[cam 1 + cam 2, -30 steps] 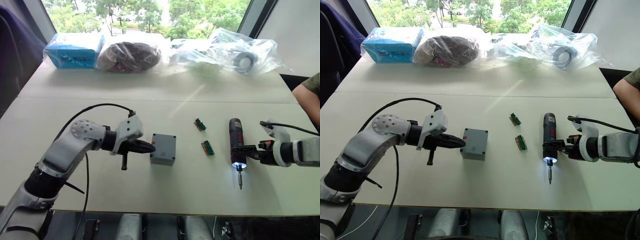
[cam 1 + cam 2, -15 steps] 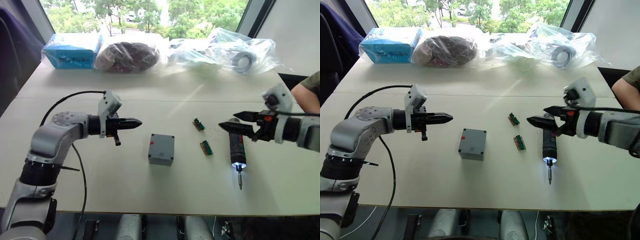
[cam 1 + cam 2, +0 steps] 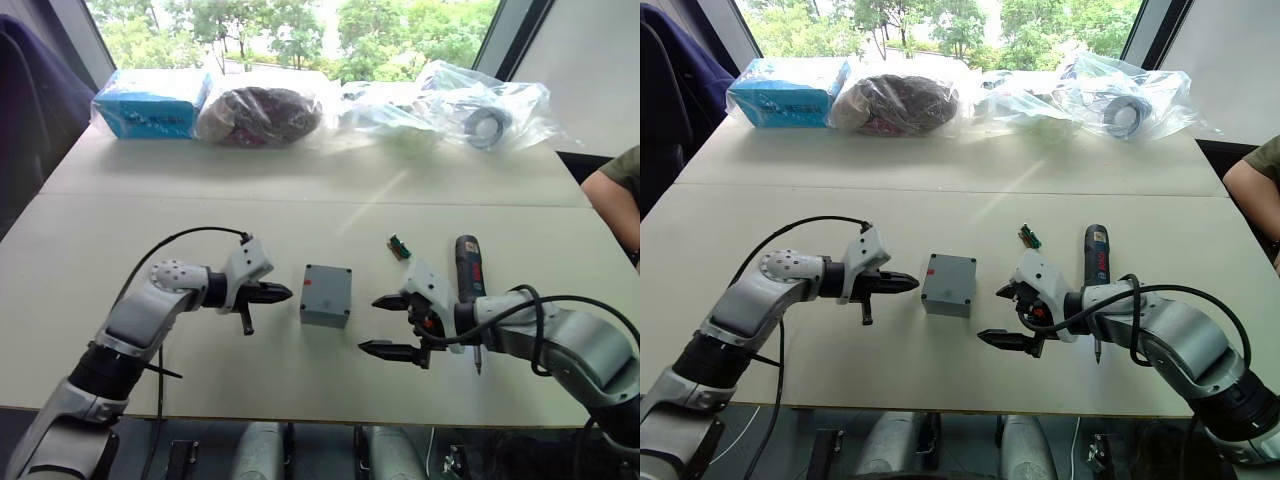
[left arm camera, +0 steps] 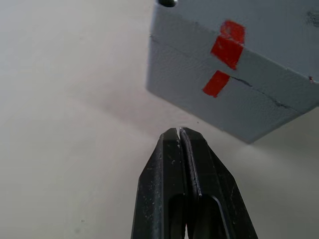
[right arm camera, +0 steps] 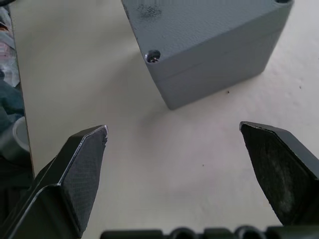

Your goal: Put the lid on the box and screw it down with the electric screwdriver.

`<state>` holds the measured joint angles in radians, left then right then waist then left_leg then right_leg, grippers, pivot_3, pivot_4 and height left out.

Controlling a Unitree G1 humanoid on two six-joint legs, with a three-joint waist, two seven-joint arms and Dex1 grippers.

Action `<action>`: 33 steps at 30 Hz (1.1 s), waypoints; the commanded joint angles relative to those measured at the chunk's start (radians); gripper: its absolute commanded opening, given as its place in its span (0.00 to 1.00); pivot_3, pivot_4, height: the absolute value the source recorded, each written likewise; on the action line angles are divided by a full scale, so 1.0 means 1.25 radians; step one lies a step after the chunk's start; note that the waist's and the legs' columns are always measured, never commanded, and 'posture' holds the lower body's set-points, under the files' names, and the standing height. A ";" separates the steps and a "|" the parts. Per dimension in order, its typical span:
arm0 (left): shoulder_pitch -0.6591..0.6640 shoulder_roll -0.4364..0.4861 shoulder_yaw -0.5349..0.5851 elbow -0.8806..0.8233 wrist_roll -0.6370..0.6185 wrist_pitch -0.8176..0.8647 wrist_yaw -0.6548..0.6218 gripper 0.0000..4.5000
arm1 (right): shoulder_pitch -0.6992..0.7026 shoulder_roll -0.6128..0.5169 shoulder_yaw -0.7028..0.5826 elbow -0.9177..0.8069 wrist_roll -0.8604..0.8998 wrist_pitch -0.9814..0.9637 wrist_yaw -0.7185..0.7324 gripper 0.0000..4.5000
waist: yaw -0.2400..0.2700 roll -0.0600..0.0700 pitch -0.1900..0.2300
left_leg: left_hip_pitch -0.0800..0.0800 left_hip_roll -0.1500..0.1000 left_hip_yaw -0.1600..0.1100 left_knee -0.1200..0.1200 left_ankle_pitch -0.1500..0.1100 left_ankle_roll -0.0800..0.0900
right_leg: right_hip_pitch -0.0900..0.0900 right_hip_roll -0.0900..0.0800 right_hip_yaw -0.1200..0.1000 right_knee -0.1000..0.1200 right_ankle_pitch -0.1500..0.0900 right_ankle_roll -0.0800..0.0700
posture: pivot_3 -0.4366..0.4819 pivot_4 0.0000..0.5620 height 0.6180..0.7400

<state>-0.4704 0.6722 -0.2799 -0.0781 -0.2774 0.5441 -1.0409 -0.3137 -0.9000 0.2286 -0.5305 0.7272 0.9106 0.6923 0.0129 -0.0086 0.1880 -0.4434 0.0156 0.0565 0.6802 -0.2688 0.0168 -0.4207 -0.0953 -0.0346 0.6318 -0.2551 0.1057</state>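
My left pincer (image 3: 285,293) clenched, empty, just left of box (image 3: 326,296) at frame centre. Right pincer (image 3: 383,325) spread wide, holding nothing, lower right of it.

One grey box (image 3: 326,296) is sitting on the table (image 3: 200,215), with one lid (image 5: 199,25) closed on top of it. One electric screwdriver (image 3: 467,268) is lying nearby. One small green connector (image 3: 400,246) is showing. Along the far edge, one blue packet (image 3: 152,101) and three clear plastic bags (image 3: 262,110) are resting. Two grippers are hovering: left (image 3: 282,293) and right (image 3: 385,325).
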 commanded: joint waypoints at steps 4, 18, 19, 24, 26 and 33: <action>-0.090 -0.071 -0.040 0.088 0.043 -0.086 -0.039 0.00 | -0.026 0.038 0.001 -0.017 0.000 0.027 0.035 0.98 | 0.002 0.000 0.000 | 0.000 0.000 -0.001 0.002 0.000 0.000 | 0.001 0.000 -0.001 0.000 0.000 0.000 | 0.48 0.27 1.00; -0.133 -0.061 0.006 0.186 0.096 -0.144 -0.054 0.00 | 0.002 0.039 -0.111 -0.082 0.051 0.102 0.030 0.98 | -0.001 0.000 0.000 | 0.000 0.000 -0.001 0.002 -0.001 0.001 | 0.001 0.000 -0.001 0.001 0.000 0.000 | 0.48 0.27 1.00; -0.123 -0.048 0.011 0.169 0.088 -0.129 -0.062 0.00 | 0.002 0.015 -0.099 -0.077 0.011 0.071 0.039 0.98 | -0.001 0.000 0.000 | 0.000 0.000 -0.001 0.002 -0.001 0.001 | 0.001 0.000 -0.001 0.001 0.000 0.000 | 0.48 0.27 1.00; -0.018 0.035 0.026 -0.008 0.017 0.007 -0.119 0.00 | -0.022 -0.024 -0.041 0.024 -0.138 -0.075 0.091 0.98 | -0.005 0.000 0.000 | 0.001 0.000 -0.001 0.002 -0.001 0.001 | 0.001 0.000 0.000 0.001 0.000 0.000 | 0.48 0.27 1.00; 0.028 0.058 0.029 -0.074 -0.008 0.049 -0.128 0.00 | -0.042 -0.016 -0.018 0.063 -0.178 -0.118 0.115 0.98 | -0.005 0.000 0.000 | 0.001 0.000 -0.001 0.002 -0.001 0.001 | 0.001 0.000 0.000 0.001 0.000 0.000 | 0.48 0.27 1.00; 0.075 0.031 0.021 -0.124 -0.002 0.083 -0.060 0.00 | -0.089 0.015 0.091 0.178 -0.345 -0.303 0.196 0.98 | 0.001 0.000 -0.001 | 0.001 0.000 -0.001 0.003 -0.001 0.001 | 0.002 0.000 0.000 0.002 0.000 0.000 | 0.48 0.27 1.00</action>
<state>-0.3742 0.7307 -0.2601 -0.2126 -0.2820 0.6496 -1.1469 -0.4146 -0.9008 0.3283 -0.3179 0.3270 0.5853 0.9073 0.0142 -0.0088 0.1872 -0.4420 0.0151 0.0555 0.6841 -0.2695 0.0180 -0.4182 -0.0952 -0.0350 0.6348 -0.2551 0.1059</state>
